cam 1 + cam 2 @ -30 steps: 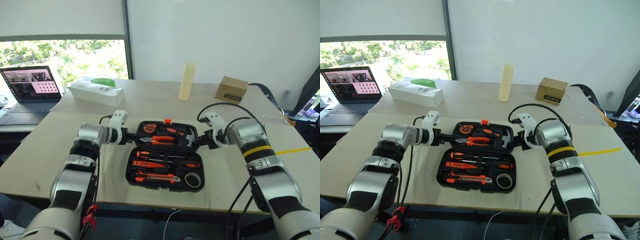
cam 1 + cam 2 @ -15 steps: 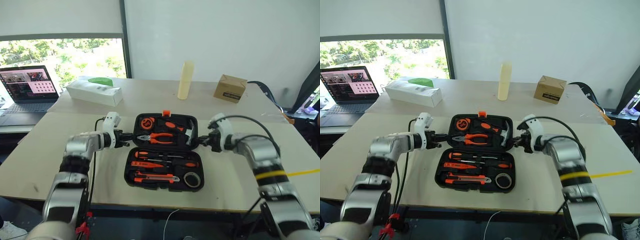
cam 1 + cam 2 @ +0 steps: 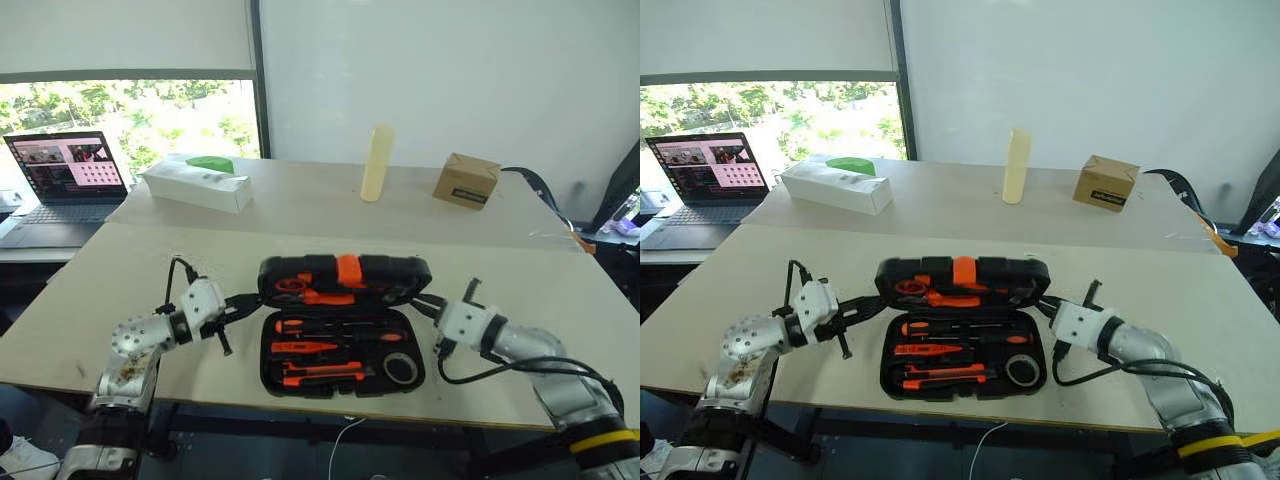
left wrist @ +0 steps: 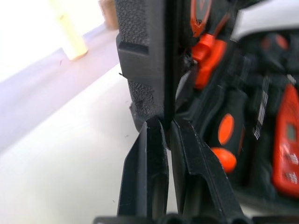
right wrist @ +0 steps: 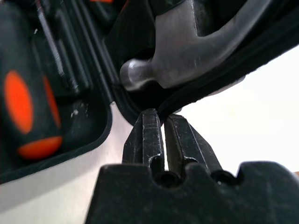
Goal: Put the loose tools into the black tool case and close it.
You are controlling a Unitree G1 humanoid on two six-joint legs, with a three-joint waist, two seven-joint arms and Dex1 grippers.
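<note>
Your black tool case (image 3: 343,330) sits on the big table (image 3: 120,270), and everything else is told from it. Its lid (image 3: 345,279) is lifted up and stands partway over the bottom half. The orange latch (image 3: 349,268) shows on the lid's raised edge.

Your left gripper (image 4: 167,128) is at the case's left side. Its two fingers (image 4: 145,163) are pressed tight on the thin edge of the lid, pinching it. Your right gripper (image 5: 161,116) is at the case's right side. Its fingers (image 5: 148,135) are squeezed on the lid's rim there too, just next to the shiny hammer head (image 5: 196,51) that sits inside the lid.

Inside the bottom half, the loose tools lie in their slots. You can see the screwdrivers (image 3: 310,347) with orange and black handles, the utility knife (image 3: 325,375) at the near edge, and the small black tape roll (image 3: 400,369) in the right corner. The orange-handled pliers (image 3: 325,296) show under the raised lid.

Far behind the case stand a pale yellow bottle (image 3: 377,163) and a brown cardboard box (image 3: 466,181). Behind the case to its left are a long white box (image 3: 197,186) and, farther left, an open laptop (image 3: 65,175).
</note>
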